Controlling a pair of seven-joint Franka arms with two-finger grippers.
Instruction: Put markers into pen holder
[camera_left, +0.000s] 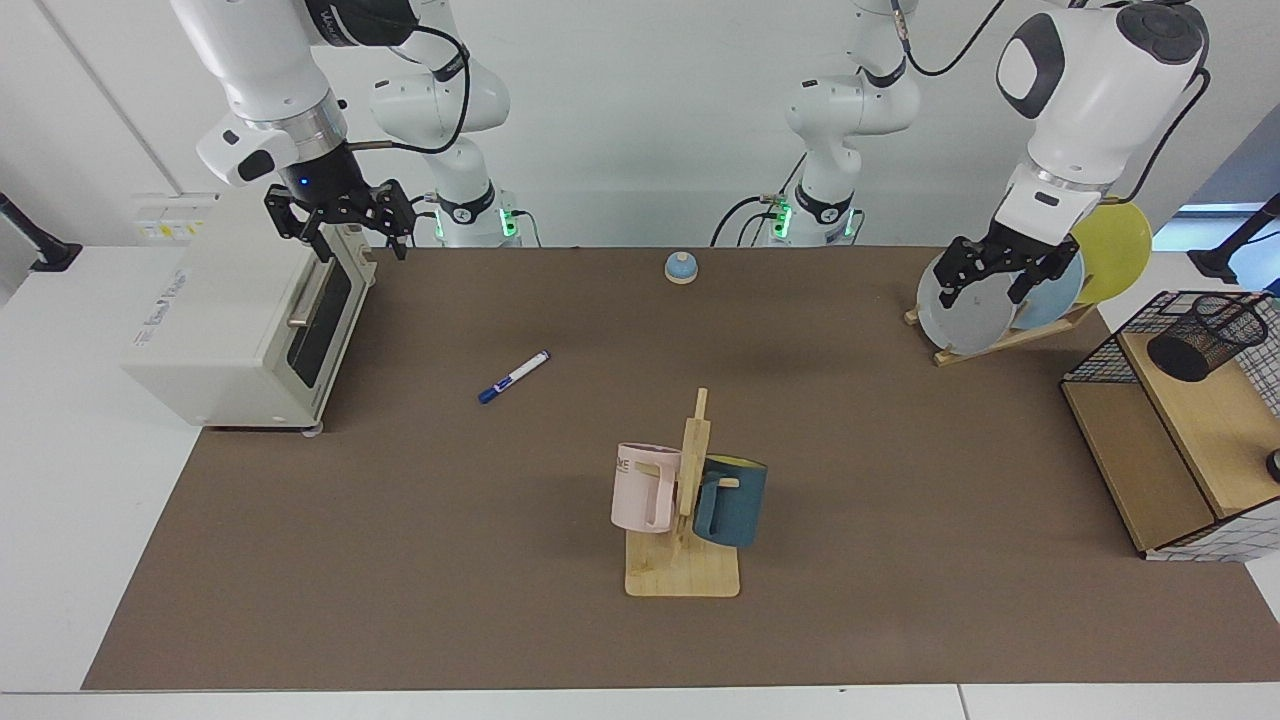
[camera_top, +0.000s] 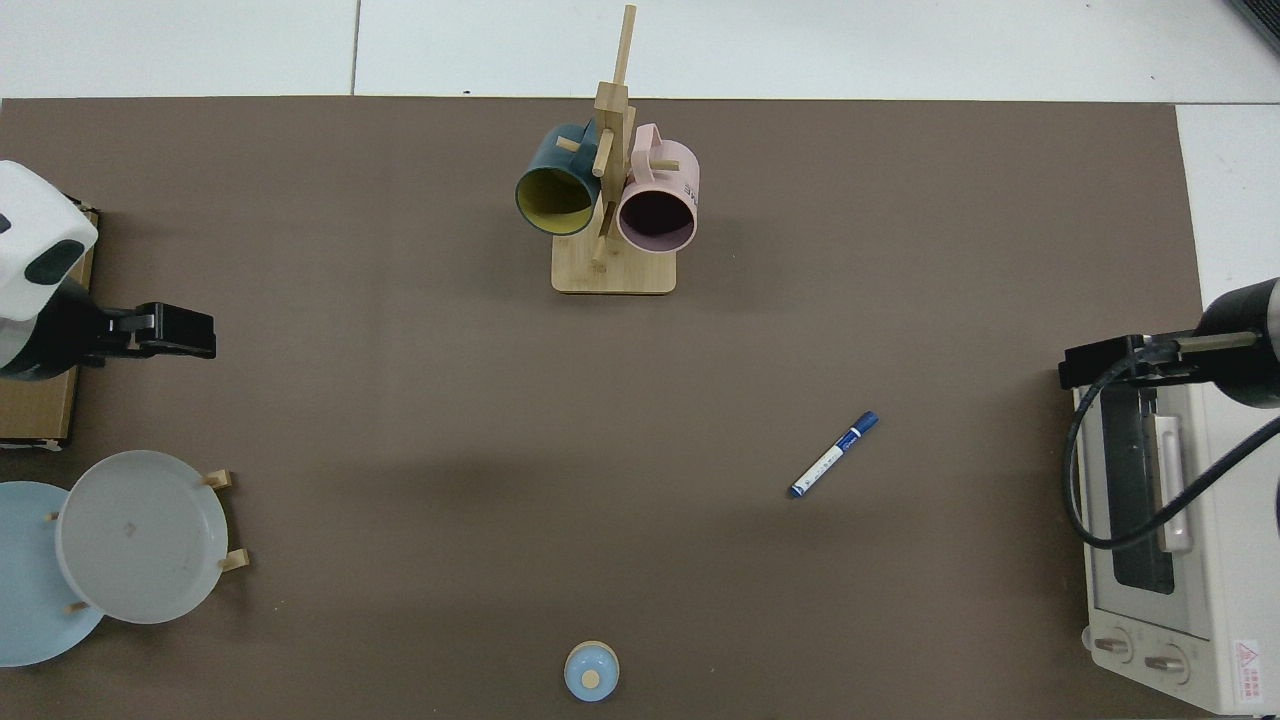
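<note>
1. You have 1 marker (camera_left: 513, 376) lying flat on the brown mat (camera_left: 640, 640), white barrel with a blue cap. In the facing view it sits left of centre, angled, with the cap toward the near left. Nothing touches it.
2. Your right gripper (camera_left: 343, 235) hangs above the top front edge of the white toaster oven (camera_left: 240, 320) at the far left of the facing view. Its fingers are spread and hold nothing. It is well apart from the marker.
3. Your left gripper (camera_left: 990, 280) hovers in front of the grey plate (camera_left: 960, 315) in the wooden plate rack (camera_left: 1010, 340) at the far right. Its fingers are spread and hold nothing.
4. The pen holder (camera_left: 1205, 335), a black mesh cup, stands upright on the top wooden shelf of the black wire rack (camera_left: 1180, 430) at the right edge. It is well apart from the marker.
5. The mug tree (camera_left: 690, 520) stands near centre, with a pink mug (camera_left: 645, 488) on its left and a teal mug (camera_left: 733, 500) on its right.
6. A small blue bell (camera_left: 680, 267) sits at the far edge of the mat.
7. From the top view, the marker (camera_top: 833, 454) lies between the mug tree (camera_top: 612, 200) and the toaster oven (camera_top: 1170, 540).
</note>
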